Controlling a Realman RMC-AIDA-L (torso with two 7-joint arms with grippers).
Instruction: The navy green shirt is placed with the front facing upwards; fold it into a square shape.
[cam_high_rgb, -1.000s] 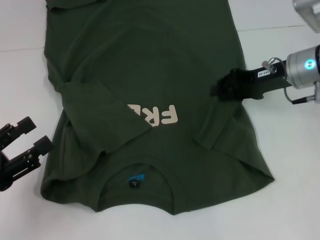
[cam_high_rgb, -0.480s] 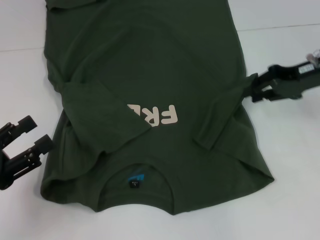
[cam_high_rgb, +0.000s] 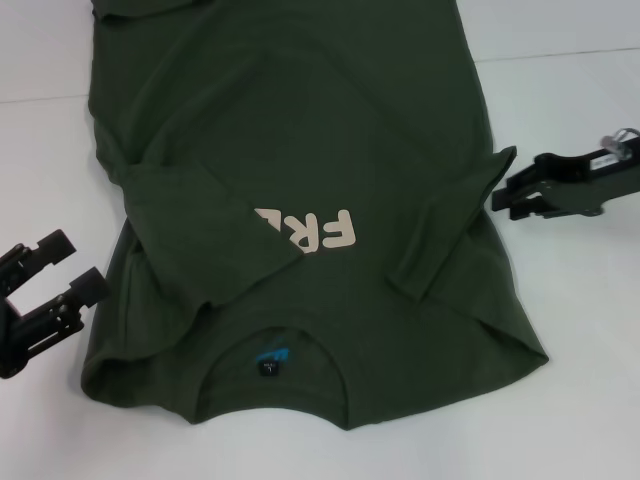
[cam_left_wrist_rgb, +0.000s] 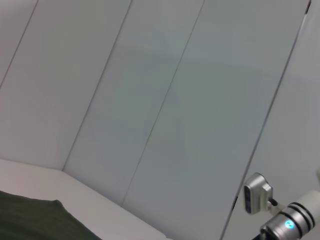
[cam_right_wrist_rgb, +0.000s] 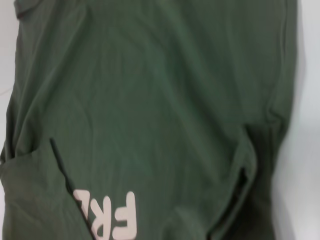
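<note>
Along the middle of the white table (cam_high_rgb: 560, 330) lay the dark olive-green cotton shirt (cam_high_rgb: 300, 150), collar at the near edge; the right gripper (cam_high_rgb: 503, 193) (fingers spread, empty) hovered just beside its folded right sleeve.

We see the navy green shirt (cam_high_rgb: 300, 130) in plain dark olive green, with cream lettering (cam_high_rgb: 310, 230) across the chest and a small blue-and-black label (cam_high_rgb: 270, 358) inside the collar. It lies on a white surface (cam_high_rgb: 580, 350). Both the left gripper (cam_high_rgb: 62, 282) and the right gripper (cam_high_rgb: 503, 194) are black.
</note>
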